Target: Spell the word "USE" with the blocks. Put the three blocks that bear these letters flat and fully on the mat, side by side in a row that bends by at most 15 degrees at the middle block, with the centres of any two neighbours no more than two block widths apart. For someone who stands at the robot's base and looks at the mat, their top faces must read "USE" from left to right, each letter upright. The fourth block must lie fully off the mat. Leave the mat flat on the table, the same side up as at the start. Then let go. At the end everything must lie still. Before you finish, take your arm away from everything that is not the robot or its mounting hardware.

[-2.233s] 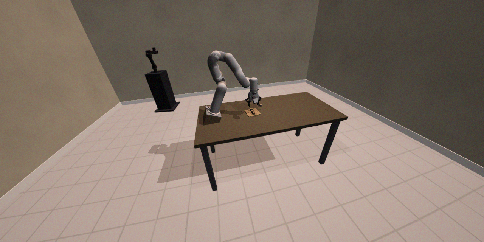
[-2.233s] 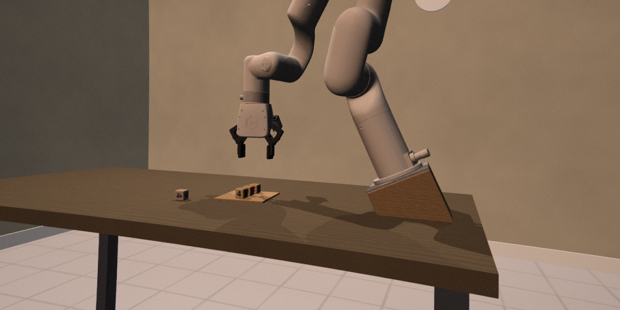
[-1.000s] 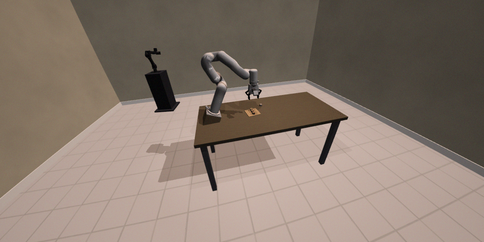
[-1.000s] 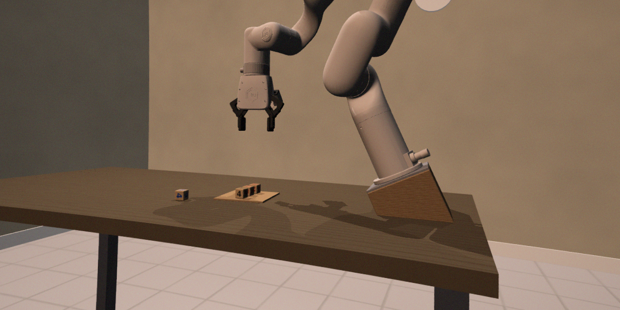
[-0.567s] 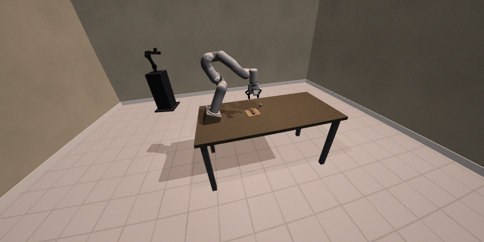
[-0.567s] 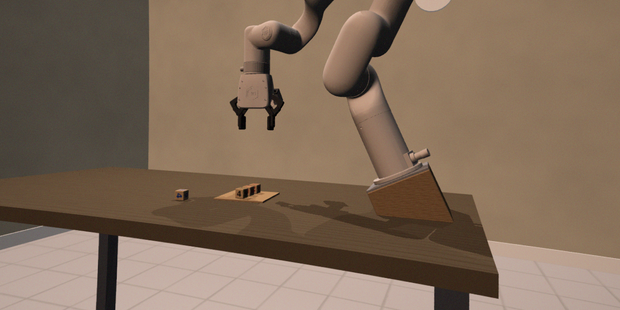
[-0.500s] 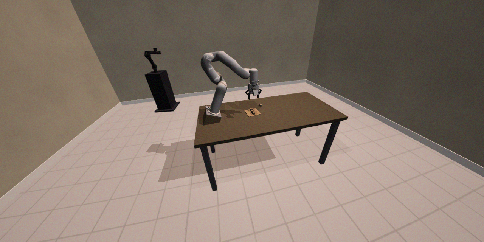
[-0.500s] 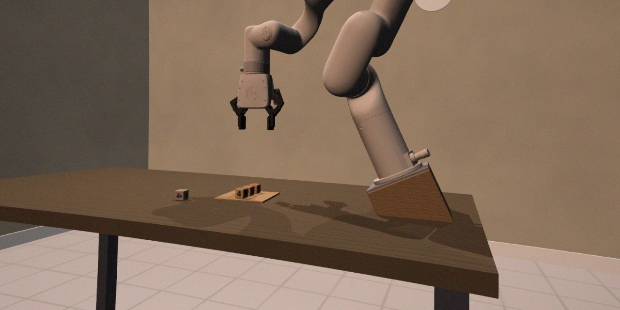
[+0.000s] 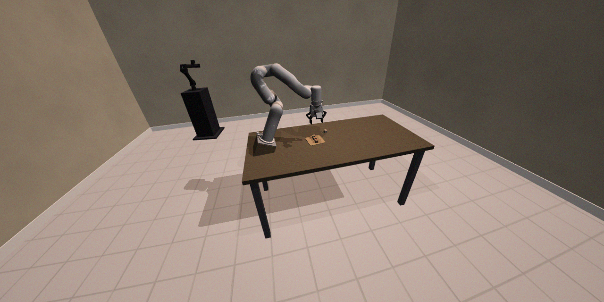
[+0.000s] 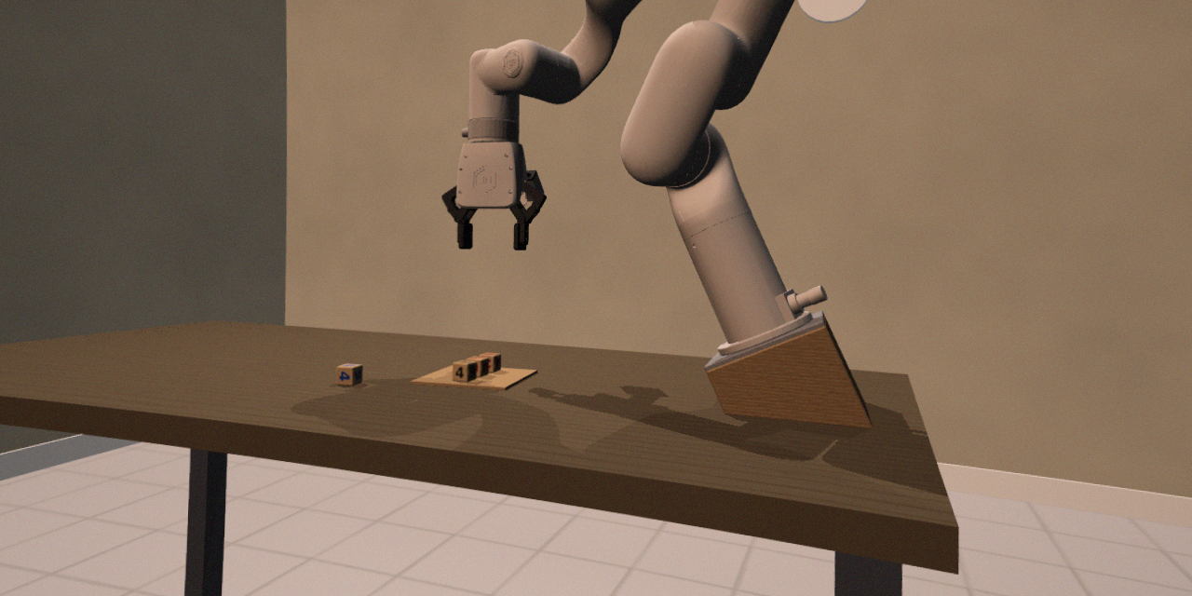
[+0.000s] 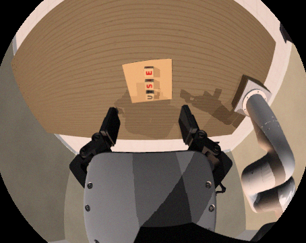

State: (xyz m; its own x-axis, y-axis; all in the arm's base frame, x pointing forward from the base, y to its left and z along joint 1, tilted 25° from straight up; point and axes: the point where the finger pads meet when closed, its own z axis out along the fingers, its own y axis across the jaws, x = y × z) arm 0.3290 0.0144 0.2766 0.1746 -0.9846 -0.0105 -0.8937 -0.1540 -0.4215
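Currently, in the exterior view, the gripper is hovering above the mat, fingers apart and empty. In the wrist view, the U block is sitting near the mat's edge; any descending finger contact could be pushing it off.

Brown wooden table, flat mat, lone block off the mat, wedge-shaped arm base

mat: laid on worktop | U block, S block, E block: placed on mat in one row, S between | pincer: held open, its body seen near mat | arm base: seen well apart from mat, U printed dark, S and E red
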